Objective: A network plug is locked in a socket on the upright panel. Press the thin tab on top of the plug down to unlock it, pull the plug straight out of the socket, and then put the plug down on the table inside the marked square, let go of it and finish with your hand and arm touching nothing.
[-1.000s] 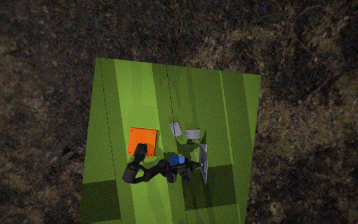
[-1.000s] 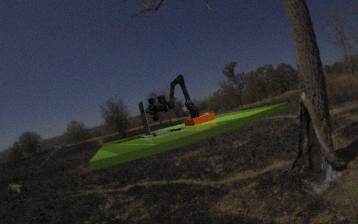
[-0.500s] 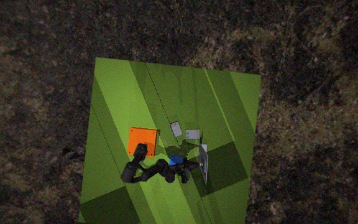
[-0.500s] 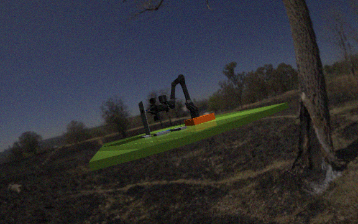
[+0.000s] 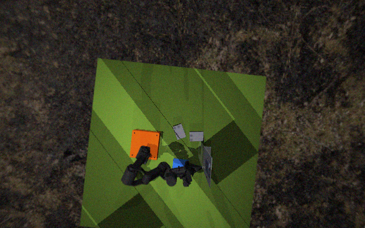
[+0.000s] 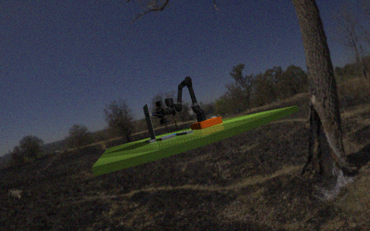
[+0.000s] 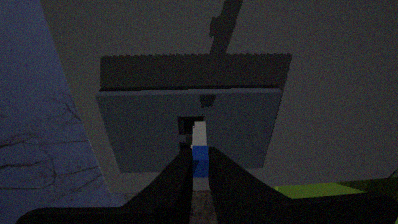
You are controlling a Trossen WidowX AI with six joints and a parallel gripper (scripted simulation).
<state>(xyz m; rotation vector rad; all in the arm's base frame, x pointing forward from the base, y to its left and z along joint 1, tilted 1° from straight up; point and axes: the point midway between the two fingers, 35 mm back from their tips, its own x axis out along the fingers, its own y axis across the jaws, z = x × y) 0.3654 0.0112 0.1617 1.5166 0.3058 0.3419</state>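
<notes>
Wrist view: the jaws (image 5: pixel 200 168) (image 6: pixel 152 114) pinch the plug (image 7: pixel 200 160), its long axis pointing at the panel (image 5: pixel 207 163) (image 6: pixel 149 123) (image 7: pixel 145 130).

No legible txt, labels, brands, nos. or signs from where I sit: nothing I can read on the upright panel (image 5: pixel 207 163) (image 6: pixel 148 122) (image 7: pixel 150 120), nor on the two gray plates beyond its end in my top cam.
</notes>
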